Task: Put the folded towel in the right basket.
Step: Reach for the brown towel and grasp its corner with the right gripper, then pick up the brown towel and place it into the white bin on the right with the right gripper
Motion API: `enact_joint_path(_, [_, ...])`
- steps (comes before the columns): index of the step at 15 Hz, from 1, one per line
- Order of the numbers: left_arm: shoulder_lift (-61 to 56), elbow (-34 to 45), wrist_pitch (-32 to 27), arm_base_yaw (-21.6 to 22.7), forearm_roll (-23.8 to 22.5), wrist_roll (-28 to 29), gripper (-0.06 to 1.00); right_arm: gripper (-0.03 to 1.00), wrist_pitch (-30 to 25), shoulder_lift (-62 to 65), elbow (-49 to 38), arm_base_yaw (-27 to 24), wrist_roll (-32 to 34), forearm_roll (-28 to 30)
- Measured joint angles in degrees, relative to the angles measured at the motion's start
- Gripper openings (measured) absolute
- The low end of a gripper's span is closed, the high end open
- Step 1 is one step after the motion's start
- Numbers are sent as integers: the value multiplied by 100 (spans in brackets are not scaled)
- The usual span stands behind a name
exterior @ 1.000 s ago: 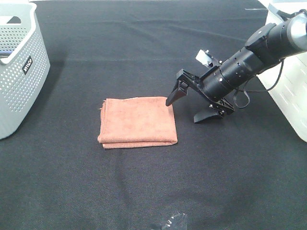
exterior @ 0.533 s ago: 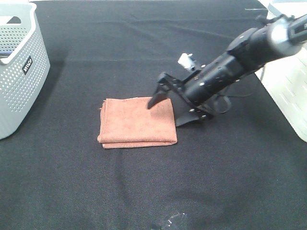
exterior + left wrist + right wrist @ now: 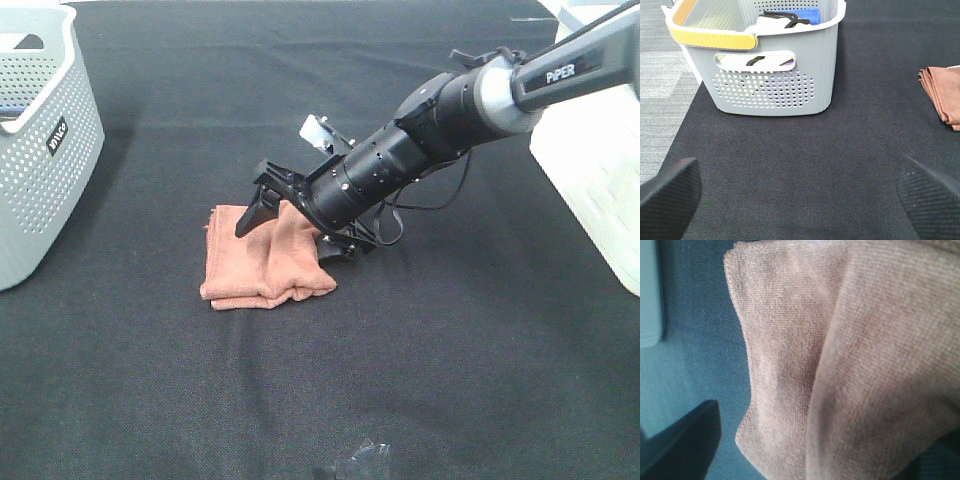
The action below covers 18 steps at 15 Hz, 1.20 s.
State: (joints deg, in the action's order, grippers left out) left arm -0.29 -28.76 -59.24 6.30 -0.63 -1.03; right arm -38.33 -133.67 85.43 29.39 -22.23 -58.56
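Working over a black worktop (image 3: 480, 380) filling the high view, with the grey left basket (image 3: 40, 160) at the left edge and the white right basket (image 3: 600, 190) at the right edge, both well apart from the cloth.

Reaching down from the upper right toward the centre with the right arm (image 3: 450, 110). Hovering just right of the cloth a second ago; now pressing in over its right half.

Showing the folded towel (image 3: 250, 270) left of centre on the worktop, no longer lying flat and square: shoved leftward along its right side and bunching into a raised ridge. Filling the right wrist view with the same cloth (image 3: 840, 365), creased down the middle.

Keeping the right hand (image 3: 290, 238) spread, with one finger above the cloth's middle, the other low at its right edge, and the ridge sitting between them; not yet pinching anything, judging by the high view.

Holding the left hand (image 3: 800, 200) wide apart and empty, facing the grey basket, with a corner of the towel (image 3: 942, 95) at the right edge of that view.

Reading the change as the opening of the grasp: probably closing on the ridge next, then lifting and carrying toward the right edge of the frame. Risking catching only the top layer and undoing the fold.
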Motion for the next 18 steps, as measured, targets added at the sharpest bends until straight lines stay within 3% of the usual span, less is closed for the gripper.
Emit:
enact_joint_path(2, [0,0,0,0,0,0,99,66,86,-40,0,0,0,52])
enact_joint_path(5, [0,0,0,0,0,0,99,27,166,-120,-6,0,17,86])
enact_joint_path(6, [0,0,0,0,0,0,99,22,172,-132,-6,0,23,103])
enact_joint_path(11, [0,0,0,0,0,0,99,22,109,-86,-6,6,23,206])
enact_joint_path(16, [0,0,0,0,0,0,99,22,-516,848,57,11,80,1077])
enact_joint_path(18, [0,0,0,0,0,0,99,22,-659,1564,57,-201,115,1278])
